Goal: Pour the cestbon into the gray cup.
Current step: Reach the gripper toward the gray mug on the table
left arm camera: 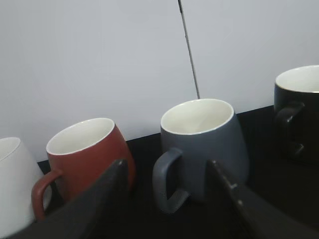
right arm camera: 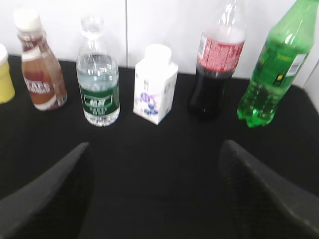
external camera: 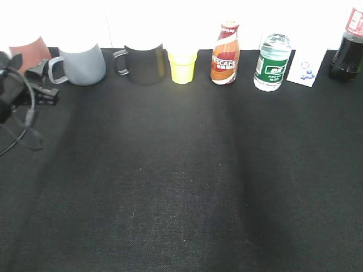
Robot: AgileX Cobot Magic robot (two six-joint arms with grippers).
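Observation:
The cestbon (external camera: pixel 271 61), a small clear bottle with a green label, stands upright at the back right; it also shows in the right wrist view (right arm camera: pixel 97 84). The gray cup (external camera: pixel 83 64) stands at the back left, handle to the left; it also shows in the left wrist view (left arm camera: pixel 207 147). My left gripper (left arm camera: pixel 167 167) is open, its fingers still short of the cup's handle, not touching it. In the exterior view the left gripper (external camera: pixel 48 79) sits just left of the cup. My right gripper (right arm camera: pixel 157 152) is open and empty, well short of the bottles; it is out of the exterior view.
Along the back: a reddish mug (external camera: pixel 29 52), a black mug (external camera: pixel 144 63), a yellow cup (external camera: pixel 182 65), a Nescafe bottle (external camera: pixel 225 54), a white carton (external camera: pixel 307 70), a cola bottle (external camera: pixel 347 48). A green bottle (right arm camera: pixel 274 69) and a white mug (left arm camera: pixel 12 186) show in the wrist views.

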